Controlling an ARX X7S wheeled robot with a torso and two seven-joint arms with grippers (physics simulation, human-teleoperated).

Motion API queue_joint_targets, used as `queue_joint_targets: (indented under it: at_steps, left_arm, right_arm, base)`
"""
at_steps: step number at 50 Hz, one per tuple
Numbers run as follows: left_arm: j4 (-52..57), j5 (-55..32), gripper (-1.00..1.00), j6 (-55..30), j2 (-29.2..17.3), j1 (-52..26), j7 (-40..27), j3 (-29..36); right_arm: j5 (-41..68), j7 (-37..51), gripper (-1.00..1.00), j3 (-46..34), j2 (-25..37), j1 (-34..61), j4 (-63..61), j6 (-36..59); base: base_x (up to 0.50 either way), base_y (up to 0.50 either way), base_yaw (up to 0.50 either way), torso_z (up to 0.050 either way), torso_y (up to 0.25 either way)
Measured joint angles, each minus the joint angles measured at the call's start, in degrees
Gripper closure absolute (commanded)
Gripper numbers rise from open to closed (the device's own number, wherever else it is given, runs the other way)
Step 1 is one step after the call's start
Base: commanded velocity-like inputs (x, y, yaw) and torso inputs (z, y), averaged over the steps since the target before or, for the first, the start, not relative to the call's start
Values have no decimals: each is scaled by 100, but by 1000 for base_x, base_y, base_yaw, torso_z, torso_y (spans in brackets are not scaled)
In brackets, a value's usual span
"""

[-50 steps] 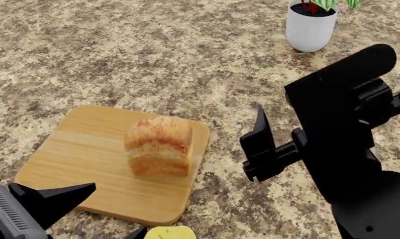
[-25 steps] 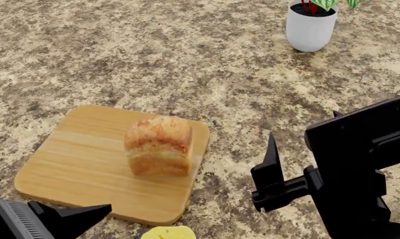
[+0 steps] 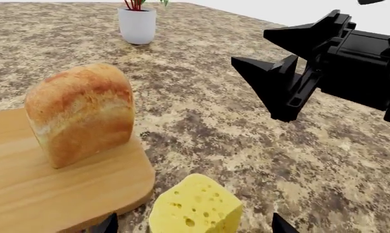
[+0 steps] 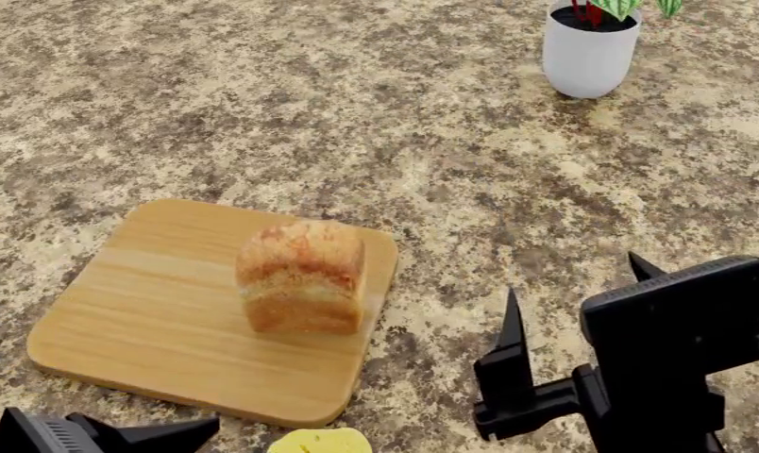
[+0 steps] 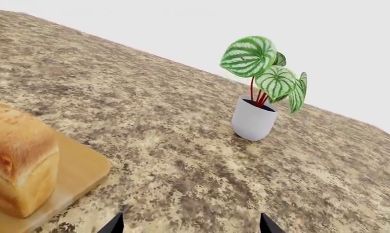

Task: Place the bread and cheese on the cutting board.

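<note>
The bread (image 4: 301,276) stands upright on the wooden cutting board (image 4: 153,311), near its right edge. The pale yellow cheese (image 4: 320,441) lies on the counter just off the board's near corner. In the left wrist view the cheese (image 3: 195,206) sits between the spread fingertips of my left gripper (image 3: 193,225), which is open and not touching it. My right gripper (image 4: 571,274) hovers open over bare counter to the right of the board, holding nothing. From the right wrist view the bread (image 5: 17,160) and board (image 5: 78,170) appear off to one side.
A white pot with a green leafy plant (image 4: 590,42) stands at the far right of the speckled stone counter (image 4: 354,113). The right arm's black body (image 4: 669,377) fills the near right corner.
The right arm has dropped lower and back toward me. The left gripper has slid toward the near edge of the head view. Bread and cheese stay where they were.
</note>
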Motion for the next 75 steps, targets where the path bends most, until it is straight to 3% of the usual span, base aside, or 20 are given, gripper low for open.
queue_joint_targets:
  at_steps: [29,75]
  left_arm:
    - [-472,673,-100,38,250,-65,101,457]
    - [-834,945,-100,-8,548,-304,181,961]
  right_arm:
    - [-398,68,-100,107,-116,-924,115,-1066]
    - [-343,206,-100,270,-40,-1164,-68,-1179]
  base:
    - [0,0,0,0,0]
    - [0,0,0,0,0]
